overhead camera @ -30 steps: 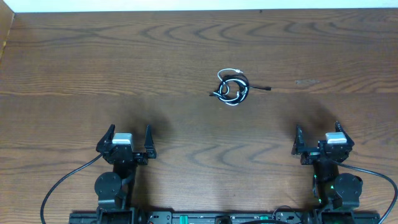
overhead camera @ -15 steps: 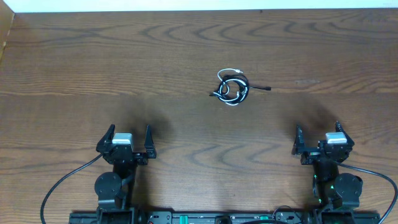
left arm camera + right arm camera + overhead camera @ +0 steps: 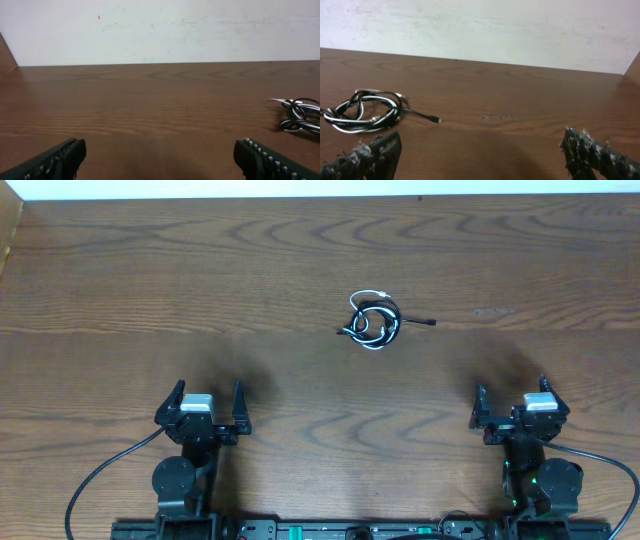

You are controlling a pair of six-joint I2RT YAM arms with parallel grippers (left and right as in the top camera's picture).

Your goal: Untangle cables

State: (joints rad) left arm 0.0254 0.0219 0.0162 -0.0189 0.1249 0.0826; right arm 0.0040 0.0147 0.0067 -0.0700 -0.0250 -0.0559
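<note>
Untangling not begun: my left gripper (image 3: 209, 392) and right gripper (image 3: 511, 392) sit empty, jaws spread. The knotted thin white and black cables (image 3: 374, 323) lie well apart, two o'clock from my left; next I'd reach there.

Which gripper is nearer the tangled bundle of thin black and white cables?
Right, by a modest margin. The right gripper sits short of the tangled black and white cable bundle, off to its right; the left gripper sits farther off to its left.
</note>
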